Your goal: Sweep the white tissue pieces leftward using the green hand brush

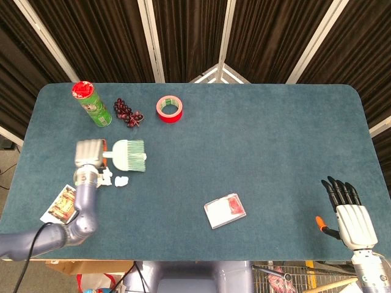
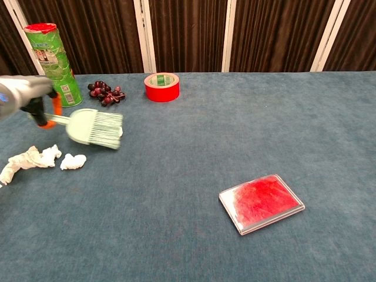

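My left hand (image 1: 90, 154) (image 2: 23, 94) grips the handle of the green hand brush (image 1: 128, 155) (image 2: 94, 128), whose bristles point right and toward me. The brush head sits over the spot of the rightmost tissue piece, which is hidden under it. A small white tissue piece (image 1: 121, 180) (image 2: 73, 161) lies just in front of the brush. A larger crumpled tissue piece (image 2: 26, 158) lies to its left, mostly covered by my left hand in the head view. My right hand (image 1: 349, 210) rests open at the table's near right corner, holding nothing.
A green can (image 1: 93, 104) with a red lid stands at the far left, with dark grapes (image 1: 127, 112) and a red tape roll (image 1: 169, 108) beside it. A clear case with red contents (image 1: 225, 210) lies near the front centre. A picture card (image 1: 60, 204) lies at the left front edge.
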